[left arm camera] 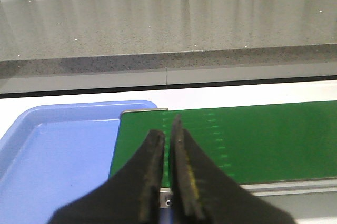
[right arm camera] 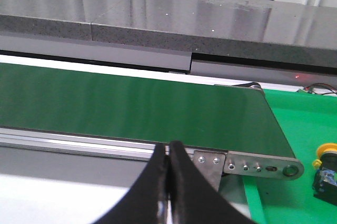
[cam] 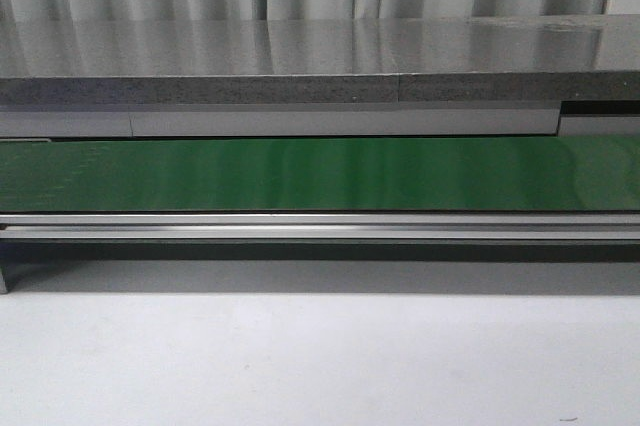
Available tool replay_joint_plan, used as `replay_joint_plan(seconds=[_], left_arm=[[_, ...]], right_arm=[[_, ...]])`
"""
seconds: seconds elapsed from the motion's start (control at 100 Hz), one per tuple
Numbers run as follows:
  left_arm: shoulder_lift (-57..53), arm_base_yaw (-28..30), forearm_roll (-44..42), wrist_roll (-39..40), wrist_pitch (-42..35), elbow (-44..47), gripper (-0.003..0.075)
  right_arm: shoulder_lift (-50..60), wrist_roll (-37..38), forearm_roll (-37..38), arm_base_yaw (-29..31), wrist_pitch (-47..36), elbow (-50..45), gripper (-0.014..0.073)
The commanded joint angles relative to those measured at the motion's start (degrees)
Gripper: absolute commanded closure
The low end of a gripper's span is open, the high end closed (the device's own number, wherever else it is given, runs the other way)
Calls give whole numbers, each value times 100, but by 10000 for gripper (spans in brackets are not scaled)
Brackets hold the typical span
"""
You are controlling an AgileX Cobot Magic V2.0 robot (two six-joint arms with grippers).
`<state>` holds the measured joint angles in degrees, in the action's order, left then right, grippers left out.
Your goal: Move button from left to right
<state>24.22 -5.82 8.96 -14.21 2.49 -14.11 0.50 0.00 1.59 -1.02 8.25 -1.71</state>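
Button (right arm camera: 326, 170): seen only in the right wrist view, at the lower right edge of the frame. Yellow round cap on top, black blocky body below, lying on a green surface (right arm camera: 295, 129) just past the end of the belt. It is partly cut off by the frame edge.

Left gripper (left arm camera: 168, 129): lower centre of the left wrist view. The 2 black fingers are pressed nearly together with only a thin slit between them, and nothing is held. A yellowish smear runs along the inner edge of one finger (left arm camera: 185, 171). The tips sit over the near end of the belt.

Right gripper (right arm camera: 169, 150): bottom centre of the right wrist view. Its 2 black fingers are closed against each other, with nothing between them. The tips hang in front of the belt's metal side rail (right arm camera: 79, 142).

Conveyor belt (cam: 320, 174): a green band across the middle of the front view, with no object on the stretch in sight. In the right wrist view its end bracket (right arm camera: 253, 165) shows a row of screws.

Blue tray (left arm camera: 47, 155): lower left of the left wrist view, beside the belt end, its rim touching or just beside it.

Grey counter (cam: 300, 56): runs across the upper part of all 3 views, behind the belt.

Front view: neither arm is in the picture.
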Motion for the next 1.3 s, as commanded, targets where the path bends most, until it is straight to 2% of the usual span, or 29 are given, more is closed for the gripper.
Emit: replay_joint_plan(seconds=[0.0,0.4,0.54,0.73,0.9,1.14,1.29], left_arm=[[20,-39,61,15,-462,-146,715],[20,-39,61,15,-462,-146,715],[20,-39,61,15,-822,-146,715],[-51,-26,-36,15,-850,-88,715],[-548,-5,-143,123,-808,206,715],[-1674,4,-896,1119,-717,947,715],[-2283,4,-997,1274,-607,1322,715]], right_arm=[[103,0,57,0,-499,40,662],[103,0,57,0,-499,40,662],[103,0,57,0,-499,40,662],[103,0,57,0,-499,40,662],[103,0,57,0,-499,40,662],[103,0,57,0,-499,40,662],[103,0,57,0,-499,40,662]])
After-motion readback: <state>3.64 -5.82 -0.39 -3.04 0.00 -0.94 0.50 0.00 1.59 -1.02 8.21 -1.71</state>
